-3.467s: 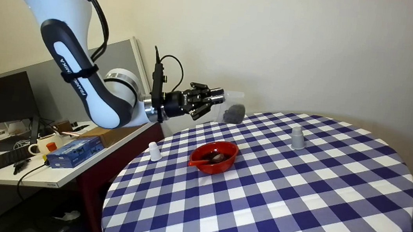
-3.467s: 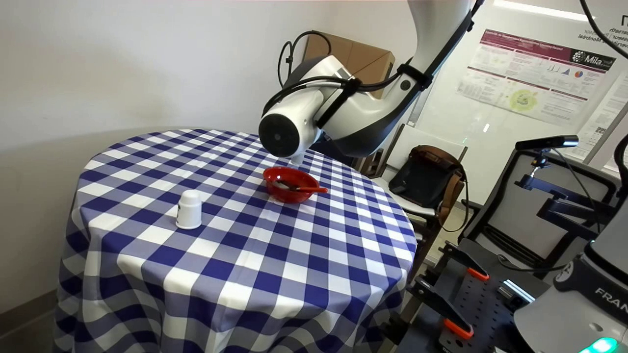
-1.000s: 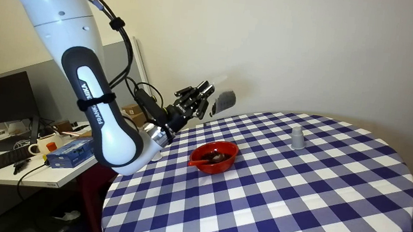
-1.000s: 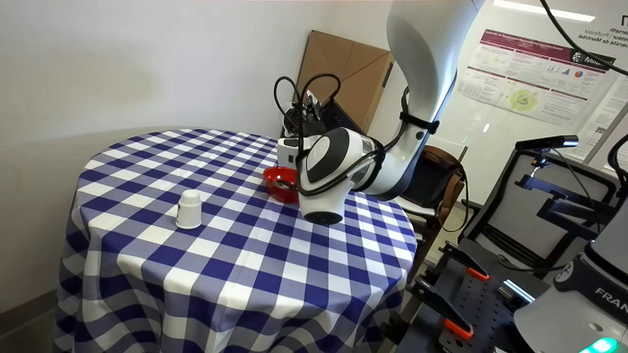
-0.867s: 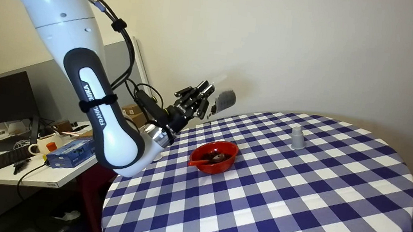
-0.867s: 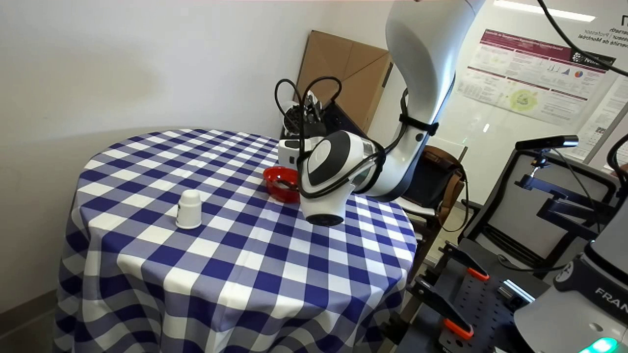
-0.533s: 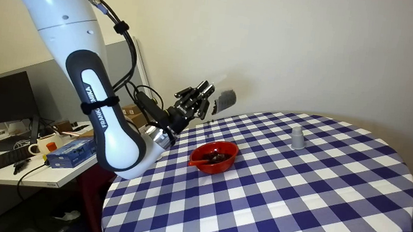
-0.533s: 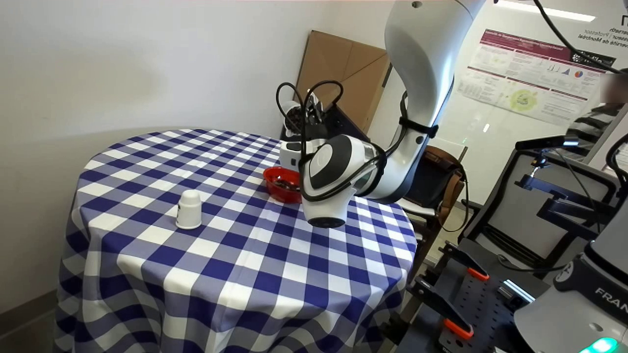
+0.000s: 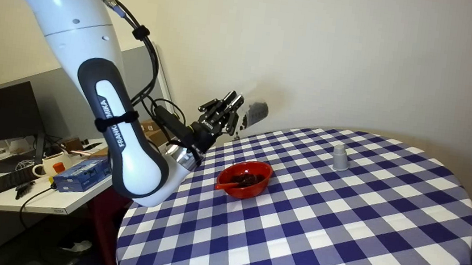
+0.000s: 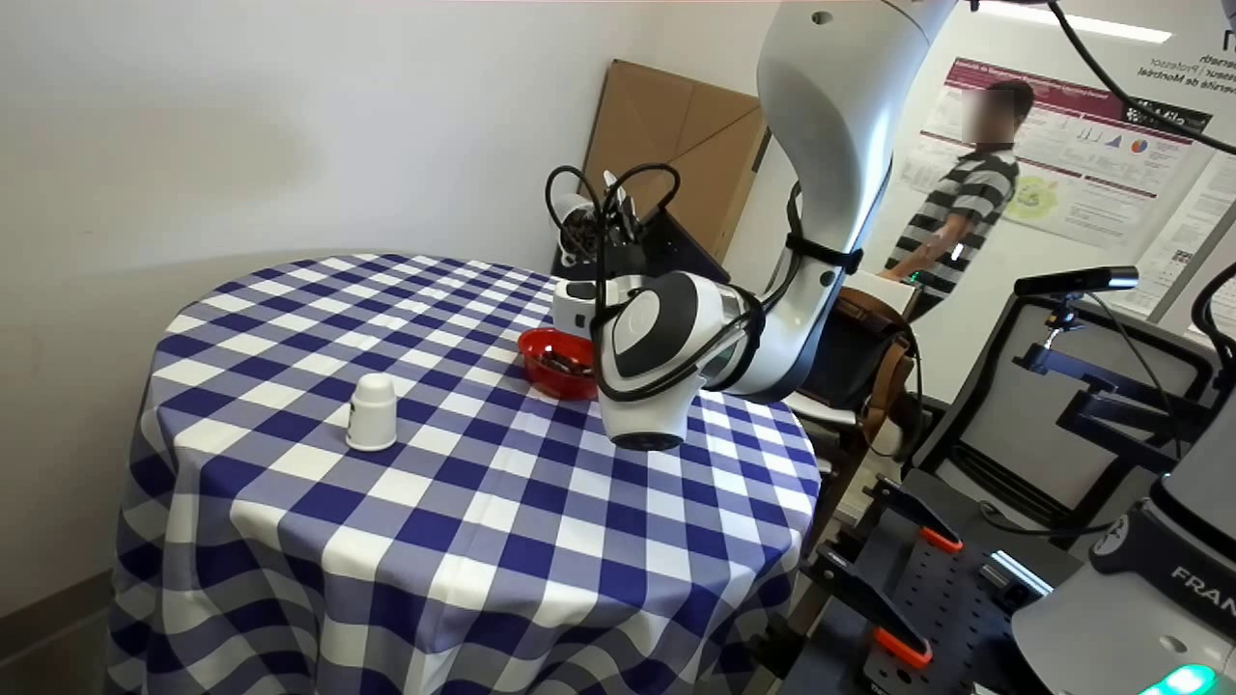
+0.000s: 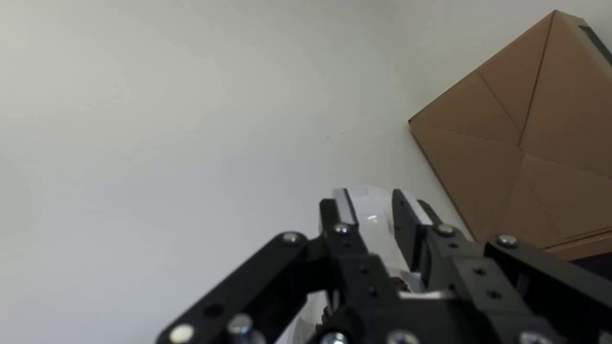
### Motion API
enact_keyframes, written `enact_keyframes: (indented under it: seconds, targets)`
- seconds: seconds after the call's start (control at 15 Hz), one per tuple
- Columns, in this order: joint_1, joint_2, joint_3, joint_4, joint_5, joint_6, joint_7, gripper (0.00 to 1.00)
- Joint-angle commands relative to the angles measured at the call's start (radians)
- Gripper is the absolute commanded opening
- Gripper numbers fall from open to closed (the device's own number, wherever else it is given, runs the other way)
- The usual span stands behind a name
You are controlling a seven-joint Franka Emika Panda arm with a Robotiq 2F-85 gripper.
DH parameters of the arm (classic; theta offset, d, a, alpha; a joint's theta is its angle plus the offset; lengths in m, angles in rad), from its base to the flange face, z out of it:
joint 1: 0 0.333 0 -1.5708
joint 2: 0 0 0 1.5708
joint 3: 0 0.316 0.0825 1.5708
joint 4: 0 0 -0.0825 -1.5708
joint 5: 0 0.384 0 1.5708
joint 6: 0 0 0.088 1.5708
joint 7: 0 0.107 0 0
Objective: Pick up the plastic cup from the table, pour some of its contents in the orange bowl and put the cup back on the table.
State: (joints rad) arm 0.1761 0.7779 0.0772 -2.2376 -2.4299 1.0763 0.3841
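Observation:
The plastic cup point(image 9: 257, 112) is translucent with dark contents. It is held tilted in the air, its mouth toward the arm side, above and behind the orange bowl point(image 9: 243, 192). Dark pieces point(image 9: 238, 133) fall from its mouth toward the bowl. My gripper point(image 9: 236, 98) is shut on the cup, which also shows between the fingers in the wrist view point(image 11: 375, 229). In an exterior view the cup point(image 10: 579, 232) is partly hidden by the gripper and cables. The bowl point(image 10: 550, 378) stands on the checked table point(image 9: 340, 235), with dark pieces and a red-handled spoon point(image 9: 227, 186) in it.
A whitish upside-down cup-like object point(image 9: 340, 158) stands on the table, also in an exterior view point(image 10: 373, 413). A desk with a monitor point(image 9: 9, 110) and blue box point(image 9: 84, 173) is beside the table. A wall and cardboard box point(image 10: 666, 154) are behind. A person point(image 10: 966, 208) is in the background.
Since 3.5 s ago the wrist has turned and the cup has gone from upright to tilted. Dark pieces fall and cover more of the spoon. The arm shifts slightly. A person has come into view.

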Motion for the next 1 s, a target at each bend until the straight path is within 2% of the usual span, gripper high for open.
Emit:
enact_keyframes:
  seconds: [0.0,0.93]
  targets:
    - [-0.008,0.011,-0.008,-0.008,-0.039,-0.044,0.024,0.12]
    - [-0.026,0.017,-0.015,-0.006,-0.054,-0.060,0.039,0.11]
